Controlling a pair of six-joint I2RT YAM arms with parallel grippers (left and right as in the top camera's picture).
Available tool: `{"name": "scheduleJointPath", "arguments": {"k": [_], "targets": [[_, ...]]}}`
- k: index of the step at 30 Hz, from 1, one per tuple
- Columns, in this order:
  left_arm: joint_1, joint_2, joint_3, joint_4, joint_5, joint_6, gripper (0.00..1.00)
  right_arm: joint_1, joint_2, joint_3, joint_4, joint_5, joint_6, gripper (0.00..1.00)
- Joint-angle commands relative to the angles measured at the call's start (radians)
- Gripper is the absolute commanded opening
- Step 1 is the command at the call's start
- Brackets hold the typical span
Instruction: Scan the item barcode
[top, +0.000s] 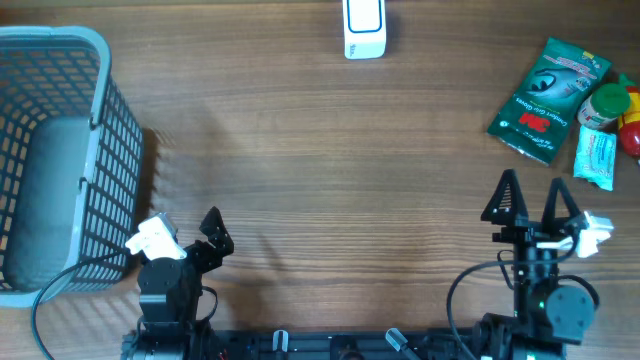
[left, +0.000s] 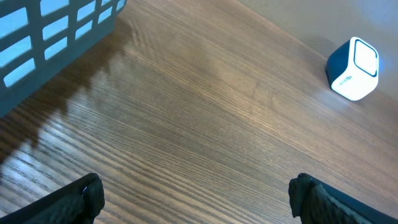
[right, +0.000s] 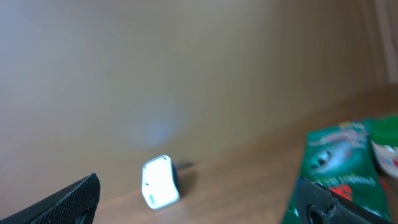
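Overhead, a grey basket (top: 60, 150) sat far left. Left arm waited near, right arm was moving, left fingers (top: 212, 232) and right fingers (top: 530, 195) spread, empty. Scanner (top: 364, 28) stood far centre; green packet (top: 549, 85) lay far right, likely for scanning.

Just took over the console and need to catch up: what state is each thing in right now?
left gripper: open, empty, above bare table
right gripper: open, empty
scanner: standing at the far edge, untouched
green packet: lying flat, not picked up
basket: sitting at the left, nothing visible inside
small white packet: lying beside the green packet
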Motion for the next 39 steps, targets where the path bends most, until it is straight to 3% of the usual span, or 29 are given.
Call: {"name": "scheduleJointPath", "arguments": {"k": [1, 28, 30, 32, 35, 37, 39], "targets": [[0.006, -0.005, 0.000, -0.001, 0.009, -0.005, 1.00, -0.007, -0.018, -0.084, 0.014, 0.053, 0.010, 1.00], [0.006, -0.010, 0.000, -0.002, -0.031, 0.017, 1.00, -0.007, -0.016, -0.111, -0.048, 0.052, 0.017, 1.00], [0.006, -0.011, -0.003, 0.056, -0.035, 0.027, 1.00, -0.007, -0.016, -0.111, -0.048, 0.052, 0.017, 1.00], [0.005, -0.022, -0.026, 0.232, -0.002, 0.059, 1.00, -0.007, -0.016, -0.111, -0.048, 0.052, 0.017, 1.00], [0.005, -0.048, -0.103, 0.470, 0.109, 0.274, 1.00, -0.007, -0.016, -0.111, -0.048, 0.052, 0.017, 1.00], [0.005, -0.057, -0.139, 0.536, 0.127, 0.312, 1.00, -0.007, -0.016, -0.111, -0.048, 0.052, 0.017, 1.00], [0.005, -0.058, -0.145, 0.501, 0.135, 0.336, 1.00, -0.007, -0.016, -0.111, -0.048, 0.052, 0.017, 1.00]]}}
